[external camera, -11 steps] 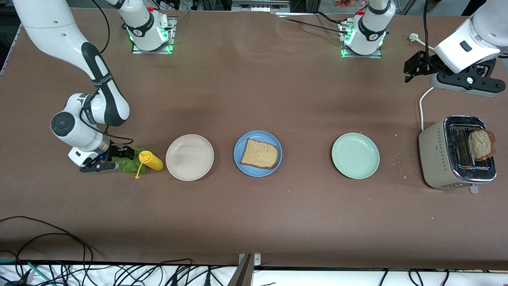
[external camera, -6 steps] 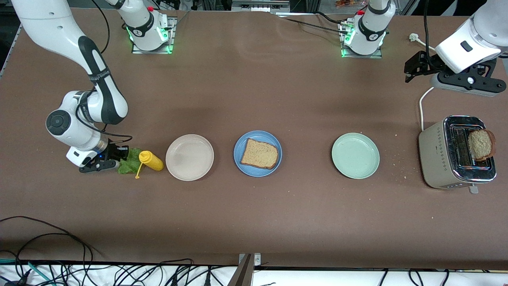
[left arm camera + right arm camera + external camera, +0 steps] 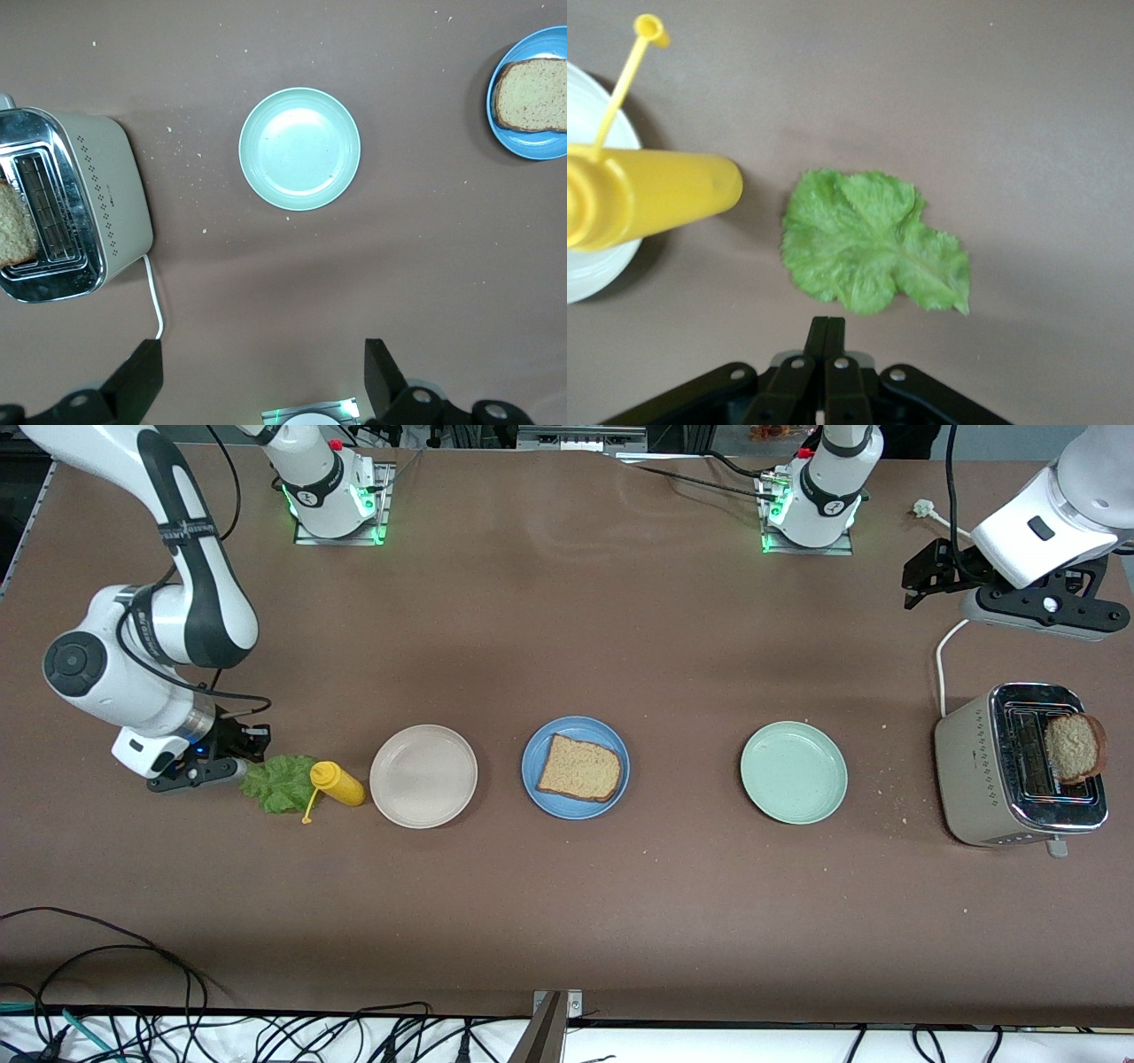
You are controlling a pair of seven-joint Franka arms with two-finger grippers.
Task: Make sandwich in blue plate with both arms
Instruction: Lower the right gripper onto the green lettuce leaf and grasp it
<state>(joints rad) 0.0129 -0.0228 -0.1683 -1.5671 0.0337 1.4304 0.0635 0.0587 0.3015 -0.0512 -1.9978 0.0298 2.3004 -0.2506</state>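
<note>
A brown table [image 3: 567,921] carries three plates in a row: one blue plate [image 3: 535,753], one beige plate [image 3: 423,776], one mint plate [image 3: 793,771]. One bread slice [image 3: 579,768] lies on the blue plate, likely the sandwich base; a second slice [image 3: 1073,747] stands in the one toaster [image 3: 974,779], ready for the left arm. One lettuce leaf [image 3: 275,783] lies flat on the table beside one mustard bottle [image 3: 338,783], toward the right arm's end. The right gripper [image 3: 226,766], fingers pressed together and holding nothing, is rising away from the leaf, so the grasp seems to have missed. The left gripper [image 3: 926,576] waits with fingers apart, up near the toaster.
</note>
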